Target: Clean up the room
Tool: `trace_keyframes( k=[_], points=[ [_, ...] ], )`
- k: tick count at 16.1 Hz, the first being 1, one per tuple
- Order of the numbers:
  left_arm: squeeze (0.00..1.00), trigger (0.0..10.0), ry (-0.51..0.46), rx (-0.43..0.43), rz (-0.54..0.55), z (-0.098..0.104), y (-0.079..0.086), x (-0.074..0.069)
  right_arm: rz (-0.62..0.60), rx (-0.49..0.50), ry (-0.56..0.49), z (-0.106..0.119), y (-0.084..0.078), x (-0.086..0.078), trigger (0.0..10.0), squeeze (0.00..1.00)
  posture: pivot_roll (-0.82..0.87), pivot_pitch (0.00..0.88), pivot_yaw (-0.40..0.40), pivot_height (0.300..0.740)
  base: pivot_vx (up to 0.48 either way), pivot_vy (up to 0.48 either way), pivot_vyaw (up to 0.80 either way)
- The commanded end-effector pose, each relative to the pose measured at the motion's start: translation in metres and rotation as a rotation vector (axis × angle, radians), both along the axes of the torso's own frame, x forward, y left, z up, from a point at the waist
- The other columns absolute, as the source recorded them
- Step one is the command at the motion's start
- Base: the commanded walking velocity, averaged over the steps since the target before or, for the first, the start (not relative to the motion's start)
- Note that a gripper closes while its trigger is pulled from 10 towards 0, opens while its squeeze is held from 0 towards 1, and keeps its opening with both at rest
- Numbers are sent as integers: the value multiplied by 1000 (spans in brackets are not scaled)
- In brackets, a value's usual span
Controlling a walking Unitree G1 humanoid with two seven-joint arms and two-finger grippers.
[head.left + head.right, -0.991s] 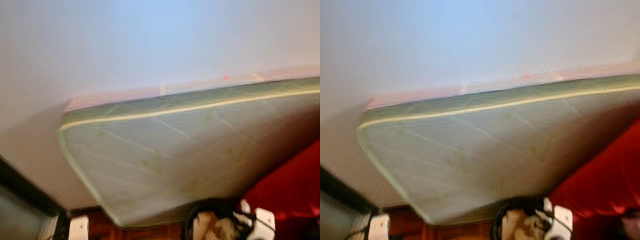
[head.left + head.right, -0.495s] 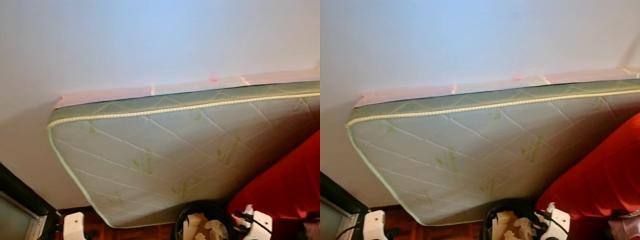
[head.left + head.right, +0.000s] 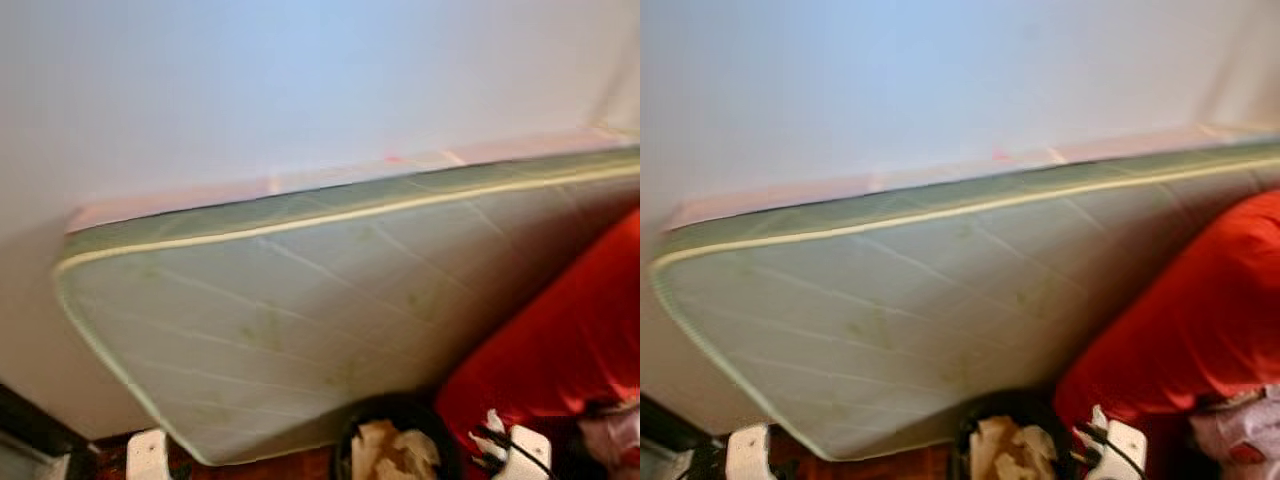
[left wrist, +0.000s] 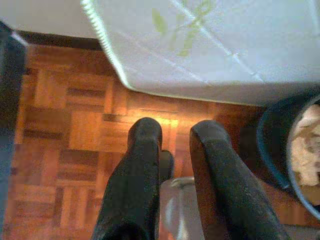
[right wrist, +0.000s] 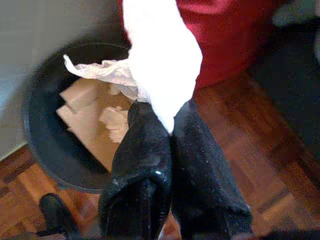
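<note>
Two black fingers of the right end effector (image 5: 170, 127) are clamped on a white tissue (image 5: 157, 60), held over the rim of the black bin (image 5: 40, 145) beside the red cushion (image 5: 230, 30). The left end effector (image 4: 172, 132) is seen parted and empty above bare parquet floor (image 4: 65, 125), near the corner edge of the green mattress (image 3: 300, 310) that is leaned against the wall.

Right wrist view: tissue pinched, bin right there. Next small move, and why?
Probably ease the right gripper a little further over the black bin, then open. Its fingers are shut on the white tissue, which hangs at the bin's rim rather than over the middle, where paper scraps already lie.
</note>
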State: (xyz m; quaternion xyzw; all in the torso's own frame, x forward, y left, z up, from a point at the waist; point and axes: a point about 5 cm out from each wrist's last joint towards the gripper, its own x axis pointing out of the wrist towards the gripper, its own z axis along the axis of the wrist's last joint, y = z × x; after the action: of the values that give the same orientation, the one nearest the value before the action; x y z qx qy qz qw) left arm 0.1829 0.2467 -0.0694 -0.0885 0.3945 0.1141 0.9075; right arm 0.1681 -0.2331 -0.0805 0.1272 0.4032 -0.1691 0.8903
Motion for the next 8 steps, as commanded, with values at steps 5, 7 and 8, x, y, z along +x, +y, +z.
trace_keyframes(
  k=[5, 7, 8],
  points=[
    [0, 10000, 38, 6, 16, -4, 5, -12, 20, 10, -20, 0, 4, 2, 10000, 0, 93, 0, 7, 740, 266, 0, 0],
    [0, 10000, 42, 18, 2, -4, 6, -13, 27, 11, -22, 0, 5, 1, 10000, 0, 93, 0, 12, 740, 0, 0, 0],
    [0, 10000, 36, 20, -5, -4, 7, -12, 35, 14, -32, 0, 5, 1, 10000, 0, 87, 0, 16, 740, 0, 0, 0]
  ],
)
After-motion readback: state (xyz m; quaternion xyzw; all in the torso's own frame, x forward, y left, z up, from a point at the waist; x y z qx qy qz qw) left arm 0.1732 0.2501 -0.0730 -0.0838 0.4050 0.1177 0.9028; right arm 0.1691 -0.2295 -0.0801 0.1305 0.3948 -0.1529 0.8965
